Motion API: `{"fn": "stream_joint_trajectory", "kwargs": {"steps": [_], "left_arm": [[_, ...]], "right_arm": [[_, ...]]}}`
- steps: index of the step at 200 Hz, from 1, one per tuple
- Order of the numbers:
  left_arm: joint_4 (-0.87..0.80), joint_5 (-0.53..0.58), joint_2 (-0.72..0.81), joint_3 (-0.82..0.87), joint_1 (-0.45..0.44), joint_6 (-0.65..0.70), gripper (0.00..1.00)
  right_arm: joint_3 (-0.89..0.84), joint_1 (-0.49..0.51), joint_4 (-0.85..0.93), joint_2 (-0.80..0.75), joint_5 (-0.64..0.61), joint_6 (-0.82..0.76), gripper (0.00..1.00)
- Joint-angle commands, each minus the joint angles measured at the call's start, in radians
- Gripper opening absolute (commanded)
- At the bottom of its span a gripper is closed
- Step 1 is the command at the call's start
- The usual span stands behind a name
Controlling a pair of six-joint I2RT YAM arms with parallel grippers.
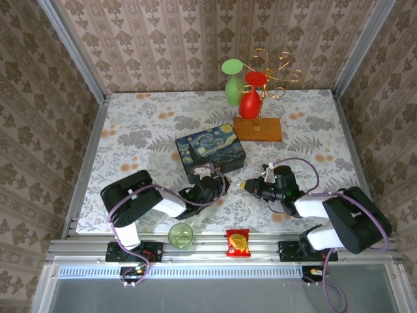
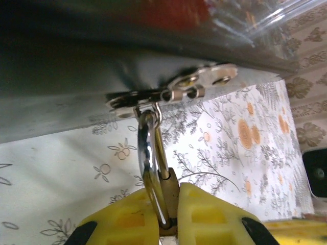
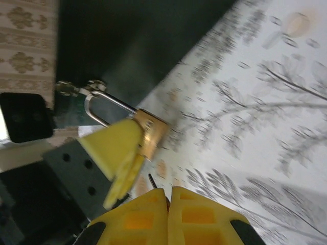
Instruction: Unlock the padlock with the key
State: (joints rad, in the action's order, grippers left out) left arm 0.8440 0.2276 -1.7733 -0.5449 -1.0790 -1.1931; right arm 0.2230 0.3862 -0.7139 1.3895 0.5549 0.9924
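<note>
Top external view: the floral worktop (image 1: 143,124) is carrying the dark painted box (image 1: 210,151) at centre, with both arms reaching in at its near side. The left gripper (image 2: 166,209) is clamping its yellow fingers on the brass padlock (image 2: 170,186), which is hanging by its silver shackle (image 2: 144,153) from the box's front latch (image 2: 179,89). The right gripper (image 3: 166,196) is hovering just beside it, fingers pressed together, not touching the padlock.

Green cup (image 1: 180,235) and red snack packet (image 1: 238,242) at near edge; gold stand (image 1: 259,128) farther back.
</note>
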Motion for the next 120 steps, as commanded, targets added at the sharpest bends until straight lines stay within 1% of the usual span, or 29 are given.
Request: {"fn": "stream_joint_trajectory", "kwargs": {"steps": [1, 20, 41, 78, 89, 109, 120], "left_arm": [[0.152, -0.112, 0.010, 0.013, 0.000, -0.070, 0.00], [0.258, -0.115, -0.005, 0.029, 0.007, -0.128, 0.00], [0.256, -0.112, 0.003, 0.017, 0.011, -0.155, 0.00], [0.347, -0.109, -0.011, 0.029, 0.023, -0.196, 0.00], [0.340, -0.106, 0.000, 0.032, 0.024, -0.195, 0.00], [0.253, -0.097, 0.037, 0.026, 0.021, -0.194, 0.00], [0.233, -0.093, 0.055, 0.026, 0.023, -0.184, 0.00]], "right_arm": [[0.024, -0.003, -0.177, 0.054, 0.031, 0.063, 0.00], [0.007, -0.004, -0.253, 0.093, 0.005, 0.108, 0.00], [-0.016, -0.005, -0.340, 0.129, -0.016, 0.149, 0.00], [-0.048, -0.007, -0.454, 0.158, -0.018, 0.197, 0.00], [-0.056, -0.013, -0.473, 0.160, -0.008, 0.202, 0.00], [-0.059, -0.024, -0.478, 0.157, 0.010, 0.211, 0.00], [-0.059, -0.025, -0.467, 0.155, 0.013, 0.208, 0.00]]}}
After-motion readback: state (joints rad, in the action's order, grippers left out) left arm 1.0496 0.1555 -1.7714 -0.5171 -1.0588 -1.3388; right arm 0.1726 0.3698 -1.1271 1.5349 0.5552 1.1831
